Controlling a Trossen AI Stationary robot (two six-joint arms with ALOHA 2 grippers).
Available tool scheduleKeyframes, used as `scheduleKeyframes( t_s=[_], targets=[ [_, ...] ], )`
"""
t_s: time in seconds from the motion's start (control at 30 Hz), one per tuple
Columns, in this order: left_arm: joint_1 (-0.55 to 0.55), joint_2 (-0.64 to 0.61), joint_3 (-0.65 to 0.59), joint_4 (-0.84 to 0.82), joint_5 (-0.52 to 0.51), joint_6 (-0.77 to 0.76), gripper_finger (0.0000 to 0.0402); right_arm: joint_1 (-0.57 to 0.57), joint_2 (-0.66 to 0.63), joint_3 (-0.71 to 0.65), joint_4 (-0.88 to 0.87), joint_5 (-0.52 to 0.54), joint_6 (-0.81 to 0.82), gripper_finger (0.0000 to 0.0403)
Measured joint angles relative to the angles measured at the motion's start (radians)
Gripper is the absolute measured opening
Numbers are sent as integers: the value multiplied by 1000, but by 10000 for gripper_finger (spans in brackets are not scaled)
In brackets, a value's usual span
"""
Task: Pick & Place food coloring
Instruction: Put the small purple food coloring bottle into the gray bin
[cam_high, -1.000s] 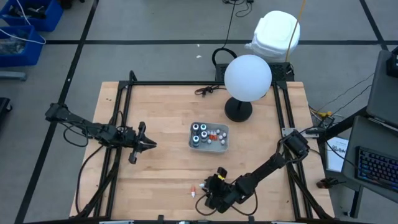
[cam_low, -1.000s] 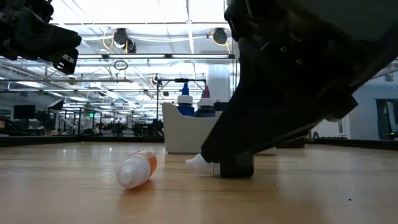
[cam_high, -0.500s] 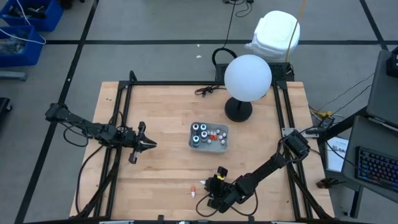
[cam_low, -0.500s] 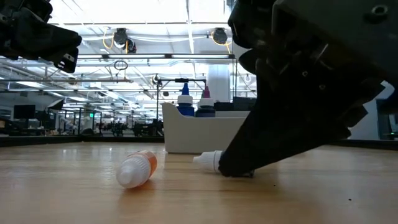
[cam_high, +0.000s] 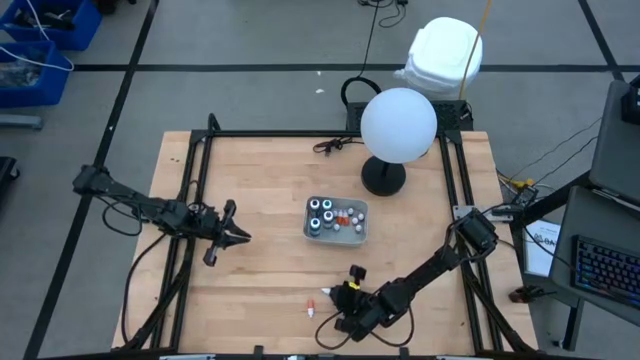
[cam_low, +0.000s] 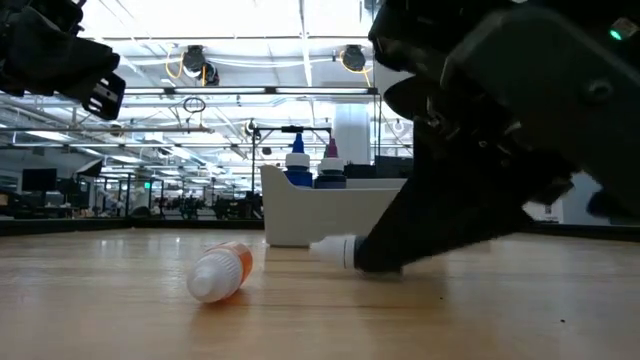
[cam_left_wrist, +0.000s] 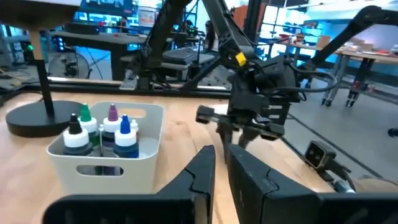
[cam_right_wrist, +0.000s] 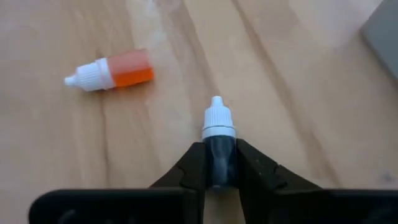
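My right gripper (cam_high: 337, 301) is near the table's near edge, shut on a small dark dropper bottle (cam_right_wrist: 219, 149) with a white cap (cam_low: 336, 251). An orange dropper bottle (cam_right_wrist: 112, 71) lies on its side on the wood just left of it (cam_low: 222, 272). A white bin (cam_high: 336, 221) at mid-table holds several more food coloring bottles and jars (cam_left_wrist: 102, 130). My left gripper (cam_high: 240, 236) hovers shut and level over the table's left part, pointing at the bin, touching nothing. My right gripper pinches the dark bottle's body (cam_right_wrist: 219, 163) between its two fingers, one on each side. The fingers slant down from the table's right and lie along the bottle. Its white cap (cam_right_wrist: 217, 118) sticks out past the fingertips toward the table's left. The bottle sits about level; whether it is clear of the wood I cannot tell.
A lamp with a white globe (cam_high: 398, 124) and black round base (cam_high: 383, 178) stands at the far right of the table. A black cable (cam_high: 335, 146) lies near the far edge. Bare wood (cam_high: 260, 280) lies between the bin and the near edge.
My right gripper has shut on the dark bottle and rolled about its own axis while staying in place. The bottle's white cap has shifted slightly and now points out from between the fingers. The orange bottle has not moved.
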Motion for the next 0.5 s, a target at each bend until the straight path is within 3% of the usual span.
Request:
scheduleKeyframes(
  t_s=[0.2, 0.33, 0.5],
  targets=[
    [-59, 111, 0, 84, -55, 33, 47, -19, -66, 1, 13, 58, -112, 61],
    [-87, 202, 3, 230, -84, 41, 47, -40, -115, 0, 16, 83, -253, 54],
    [-113, 328, 63, 261, -86, 10, 47, -59, -163, 0, 86, 155, -473, 56]
  ],
)
